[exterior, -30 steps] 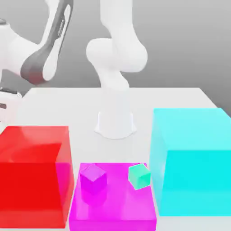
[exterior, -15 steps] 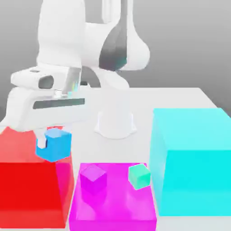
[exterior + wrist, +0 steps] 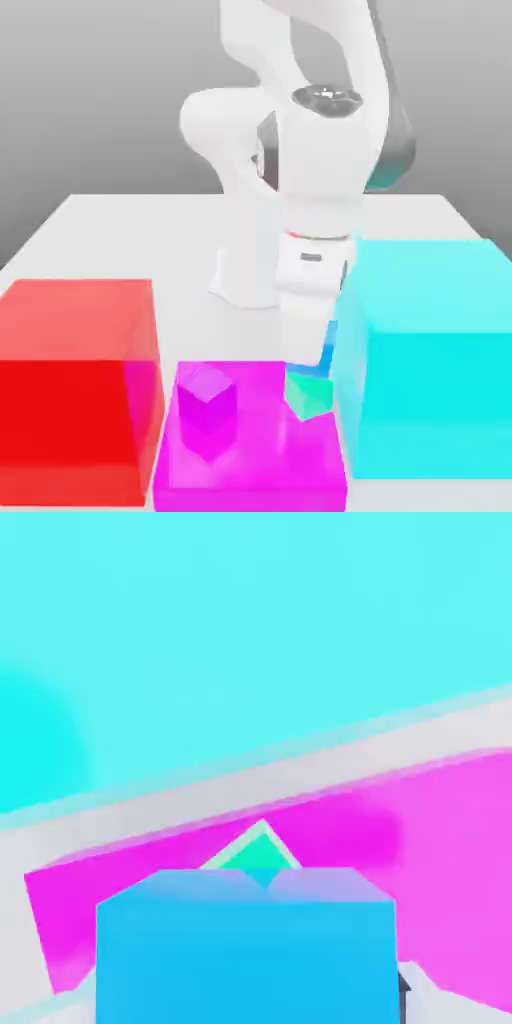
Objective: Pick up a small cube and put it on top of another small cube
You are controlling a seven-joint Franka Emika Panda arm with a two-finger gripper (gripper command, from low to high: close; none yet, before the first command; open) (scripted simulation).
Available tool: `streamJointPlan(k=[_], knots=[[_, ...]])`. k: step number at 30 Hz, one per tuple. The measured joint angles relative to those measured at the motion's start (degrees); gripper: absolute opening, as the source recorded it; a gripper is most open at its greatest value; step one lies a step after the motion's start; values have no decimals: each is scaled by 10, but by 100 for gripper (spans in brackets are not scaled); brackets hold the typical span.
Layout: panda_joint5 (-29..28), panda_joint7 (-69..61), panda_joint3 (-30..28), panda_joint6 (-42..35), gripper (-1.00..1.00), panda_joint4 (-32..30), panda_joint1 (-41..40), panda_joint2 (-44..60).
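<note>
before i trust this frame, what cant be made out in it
- Blue cube, exterior view: mostly hidden behind the gripper.
- Green cube, hand view: mostly hidden by the blue cube.
- Red block, exterior view: cut off by the picture's edge.

You have: 2 small cubes, one opaque teal-green, one purple-violet | 1 blue block | 2 large translucent blocks, one red, one cyan | 1 flat translucent magenta block | 1 white robot arm
</note>
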Motion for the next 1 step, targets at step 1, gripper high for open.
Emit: streamJointPlan(k=[1], knots=[[0,0,0,0,100,0,0,0]])
